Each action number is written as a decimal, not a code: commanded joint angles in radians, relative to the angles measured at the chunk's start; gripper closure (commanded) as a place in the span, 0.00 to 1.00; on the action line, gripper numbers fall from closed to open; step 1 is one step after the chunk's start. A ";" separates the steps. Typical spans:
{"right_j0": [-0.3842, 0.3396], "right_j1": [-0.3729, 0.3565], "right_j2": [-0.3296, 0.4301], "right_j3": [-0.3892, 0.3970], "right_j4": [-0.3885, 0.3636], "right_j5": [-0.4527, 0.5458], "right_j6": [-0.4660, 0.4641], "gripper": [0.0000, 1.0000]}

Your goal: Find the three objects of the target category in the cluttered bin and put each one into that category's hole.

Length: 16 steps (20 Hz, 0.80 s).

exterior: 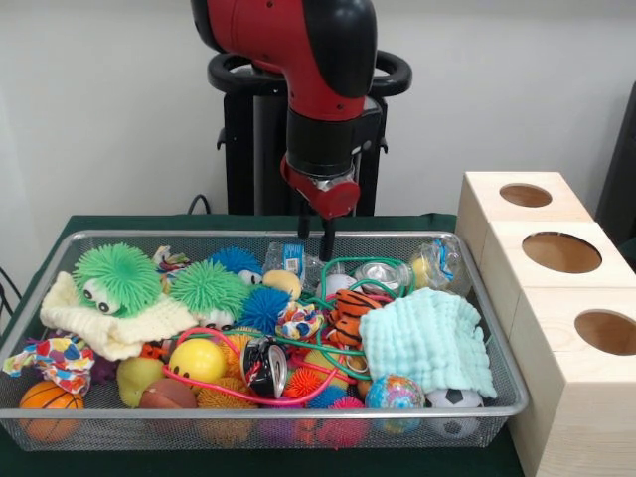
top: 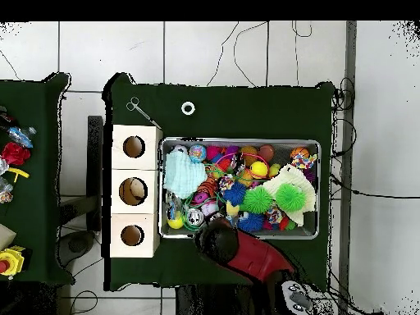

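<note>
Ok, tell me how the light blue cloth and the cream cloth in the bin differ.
The light blue cloth lies by the wooden boxes; the cream cloth lies at the bin's opposite end. The blue one has nothing on top; the cream one carries a green spiky toy with eyes. The blue one has a waffle-like weave, the cream one a ribbed knit. Both are soft fabric draped over other toys in the wire bin.

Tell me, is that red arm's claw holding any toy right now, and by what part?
Nothing is held. The gripper hangs open and empty above the far side of the wire bin.
</note>
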 commanded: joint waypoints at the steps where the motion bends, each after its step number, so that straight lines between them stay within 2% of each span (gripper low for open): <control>1: 0.048 0.020 -0.016 -0.060 0.185 0.064 0.303 0.00; 4: 0.112 0.039 -0.057 -0.098 0.260 0.110 0.334 0.00; 8: 0.226 0.089 -0.149 -0.176 0.341 0.219 0.392 0.00; 12: 0.319 0.132 -0.218 -0.241 0.395 0.314 0.460 0.00; 16: 0.383 0.172 -0.248 -0.274 0.435 0.352 0.510 0.00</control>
